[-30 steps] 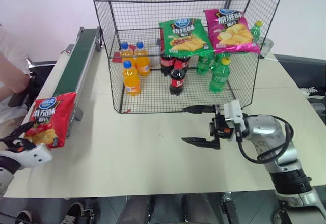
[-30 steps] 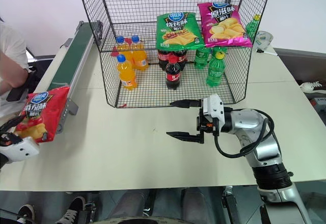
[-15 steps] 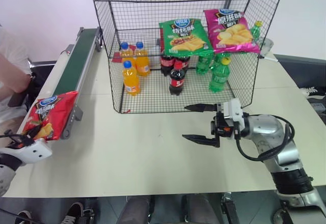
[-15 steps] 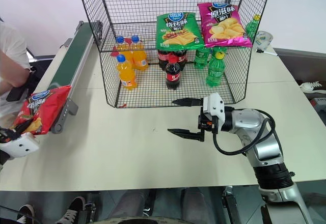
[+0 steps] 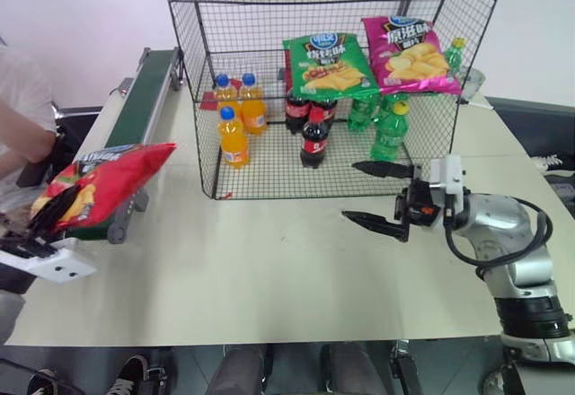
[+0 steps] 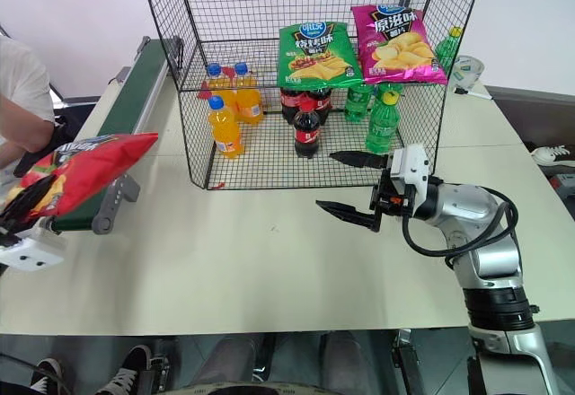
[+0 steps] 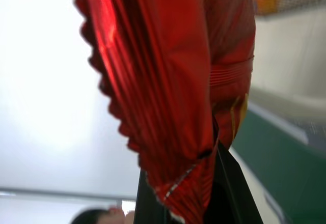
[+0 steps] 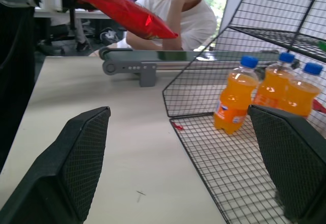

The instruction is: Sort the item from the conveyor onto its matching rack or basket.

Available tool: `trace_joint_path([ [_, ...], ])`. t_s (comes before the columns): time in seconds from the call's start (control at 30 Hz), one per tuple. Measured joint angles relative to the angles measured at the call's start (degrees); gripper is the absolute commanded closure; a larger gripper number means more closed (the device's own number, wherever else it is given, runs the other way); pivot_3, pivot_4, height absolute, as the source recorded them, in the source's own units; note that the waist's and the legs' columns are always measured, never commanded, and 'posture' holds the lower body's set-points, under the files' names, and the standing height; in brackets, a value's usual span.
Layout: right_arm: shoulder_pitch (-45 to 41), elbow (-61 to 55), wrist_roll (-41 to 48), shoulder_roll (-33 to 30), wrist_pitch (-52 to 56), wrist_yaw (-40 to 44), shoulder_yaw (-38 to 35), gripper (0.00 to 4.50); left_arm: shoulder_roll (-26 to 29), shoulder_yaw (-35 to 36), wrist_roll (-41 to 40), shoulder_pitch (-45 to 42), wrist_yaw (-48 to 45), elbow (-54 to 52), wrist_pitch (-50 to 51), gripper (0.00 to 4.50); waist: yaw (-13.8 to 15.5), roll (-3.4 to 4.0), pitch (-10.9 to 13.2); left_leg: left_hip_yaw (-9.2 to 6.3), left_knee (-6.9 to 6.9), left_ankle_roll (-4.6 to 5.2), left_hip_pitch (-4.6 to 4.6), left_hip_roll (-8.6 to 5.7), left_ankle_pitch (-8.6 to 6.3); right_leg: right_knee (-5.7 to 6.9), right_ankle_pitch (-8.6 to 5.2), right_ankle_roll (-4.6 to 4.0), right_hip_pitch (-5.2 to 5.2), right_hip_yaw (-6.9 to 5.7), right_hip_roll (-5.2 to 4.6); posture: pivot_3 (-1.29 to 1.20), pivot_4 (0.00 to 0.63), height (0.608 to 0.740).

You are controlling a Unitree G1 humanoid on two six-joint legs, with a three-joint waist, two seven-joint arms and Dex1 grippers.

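— Red foil, crinkled and shiny: that chip bag (image 5: 103, 184) is pinched at its lower end by the left hand (image 5: 45, 224), whose fingers are clenched on the crimped edge. The bag is lifted clear of the worktop (image 5: 269, 269), just off the near end of the conveyor (image 5: 135, 117).

— Which way does it have to travel?

— Toward the rack (image 5: 332, 81), which stands across the worktop on the far side of the conveyor's near end. The bag's long axis already slants that way: its free end points toward the rack's open front, its gripped end away from it.

— And the other arm?

— The right hand (image 5: 382, 197) is released, its two black fingers spread wide and empty, hovering just in front of the rack's lower tier. It is much nearer the rack than the left hand is, but well apart from the bag. I judge that the move turns on that gap, since the bag's free end points roughly toward the right hand.

— Where would the bag belong?

— Probably on the rack's middle tier, beside the green chip bag (image 5: 328, 65) and the magenta chip bag (image 5: 409, 54). The bottles (image 5: 234, 135) stand on the tier below.

— How does the bag look?

— Puffed, with a saw-toothed seam, yellow chips printed near the gripped end and a pale logo patch on its upper face. It will likely flex and swing when moved.
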Motion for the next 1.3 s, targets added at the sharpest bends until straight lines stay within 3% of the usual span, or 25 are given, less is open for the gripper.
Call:
trace_joint_path([
  [0.17,0.14,1.8,1.29,-3.3,0.59,-1.12,-6.01,0.0,-3.72,-5.1,-0.41,-6.68,-6.1,-12.23,5.84,4.44,0.05,0.01,-0.01,0.0,-0.01,0.0,0.01,0.02,0.0,0.0,0.0,0.0,0.02,-0.01,0.04,0.0,0.15,0.74],
  [0.37,3.88,-1.09,3.6,-2.83,3.78,-3.31,-7.5,0.0,-6.61,-15.21,2.67,-25.29,-9.04,-11.5,11.76,4.44,-0.05,0.05,-0.02,0.03,0.06,0.0,0.01,0.03,0.02,0.06,0.01,0.01,0.01,0.0,0.08,0.0,0.15,0.74],
  [0.47,3.74,-3.84,5.07,-0.89,4.23,-6.04,-7.8,0.0,-8.1,-19.93,6.3,-39.08,-8.09,-3.29,14.36,4.44,0.03,0.03,-0.02,0.01,0.09,-0.04,0.01,0.01,0.04,0.14,0.01,0.02,0.01,-0.01,0.11,0.0,0.15,0.74],
  [0.6,4.39,-5.08,5.27,-0.12,4.4,-7.92,-7.8,0.0,-9.06,-25.18,11.07,-49.56,-4.6,7.55,14.25,4.44,-0.11,0.02,-0.01,0.11,0.09,-0.29,0.0,-0.03,0.19,0.07,0.02,0.05,0.0,0.03,0.08,0.0,0.15,0.74],
  [1.3,1.87,-5.24,6.09,8.16,2.01,-16.15,-6.71,0.0,-20.85,-46.92,26.93,-80.3,13.47,51.76,20.67,4.44,-0.21,-0.1,0.03,0.31,0.14,-0.33,-0.09,-0.06,0.24,0.3,0.05,0.15,-0.25,0.15,0.19,0.0,0.15,0.74],
])
